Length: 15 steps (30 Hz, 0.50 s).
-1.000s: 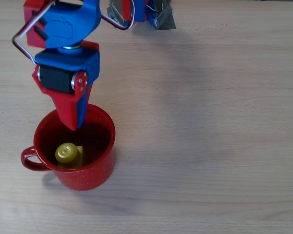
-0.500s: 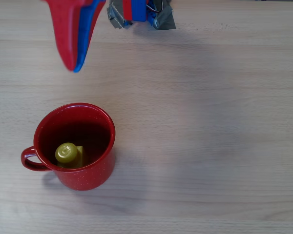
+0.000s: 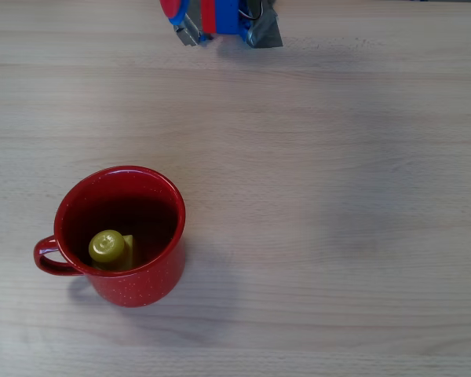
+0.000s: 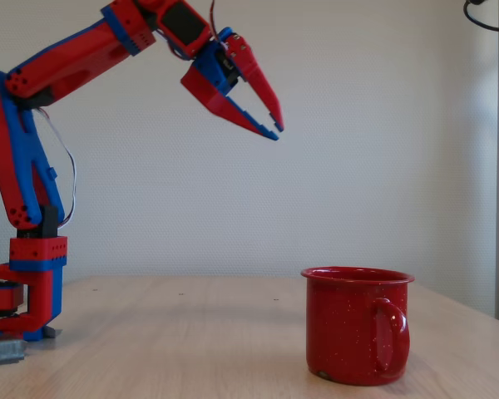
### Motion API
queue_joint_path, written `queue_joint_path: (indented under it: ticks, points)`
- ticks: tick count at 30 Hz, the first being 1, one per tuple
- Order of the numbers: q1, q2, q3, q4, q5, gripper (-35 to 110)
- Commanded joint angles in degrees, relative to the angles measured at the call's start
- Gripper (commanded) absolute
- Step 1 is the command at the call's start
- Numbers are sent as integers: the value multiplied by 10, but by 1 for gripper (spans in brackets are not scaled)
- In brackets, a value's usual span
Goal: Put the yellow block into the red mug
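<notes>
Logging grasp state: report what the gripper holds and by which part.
Nothing. The gripper is raised with nothing between its fingers; the yellow block lies inside the red mug.

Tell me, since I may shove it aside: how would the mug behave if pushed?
The mug looks wide and squat with a flat base, so it would probably slide on the table rather than tip. Its glossy surface may be slippery for fingers. The block lies loose inside and would likely rattle.

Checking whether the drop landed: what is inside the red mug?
In the overhead view the yellow block lies inside the red mug, stud facing up, toward the handle side. The mug's floor beneath it is covered. In the fixed view the mug's wall hides the inside.
</notes>
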<state>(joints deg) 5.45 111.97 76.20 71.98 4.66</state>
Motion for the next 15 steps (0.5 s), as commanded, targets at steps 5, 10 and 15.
queue_joint_path:
  ticks: [5,10,15]
  points:
    - [-3,180,178,-45,-7,0]
    - [-16,296,368,-80,-13,0]
    - [-47,387,532,-101,-25,0]
